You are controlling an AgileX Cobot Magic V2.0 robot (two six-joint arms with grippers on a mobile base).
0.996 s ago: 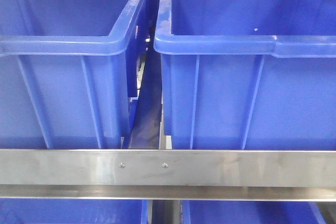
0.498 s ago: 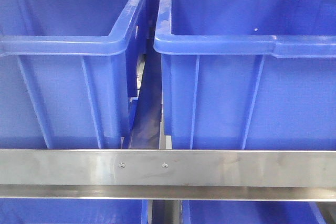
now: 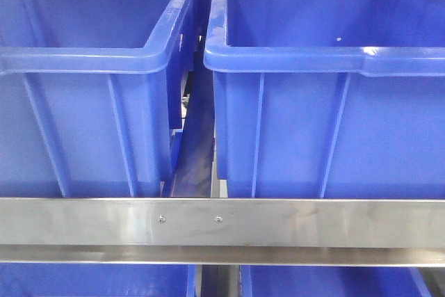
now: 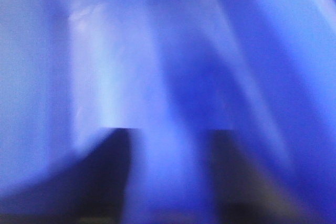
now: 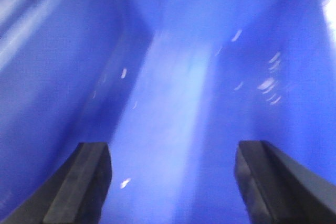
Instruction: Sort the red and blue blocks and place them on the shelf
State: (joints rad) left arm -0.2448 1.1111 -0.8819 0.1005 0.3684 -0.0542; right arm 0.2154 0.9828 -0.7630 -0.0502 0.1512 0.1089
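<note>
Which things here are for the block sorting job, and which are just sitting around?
For the job: shelf rail, left pincer, right pincer, both open and empty. No blocks show.

Just there: left blue bin, right blue bin, lower bins.

Only the fingers of the two grippers were visible, each seen from its own wrist camera. The left gripper [image 4: 168, 182] showed as two dark, nearly black fingers [image 4: 102, 182] rising from the bottom edge, both heavily blurred, with flat squared-off tops and soft outlines; no screws, cables or markings could be made out. The right gripper [image 5: 173, 182] showed two dark grey to black fingers [image 5: 86, 182], sharper in view, each a broad slab with a flat matte face, straight edges and a squared top corner, widening toward the bottom of the frame. The front-facing view showed no part of the robot.
</note>
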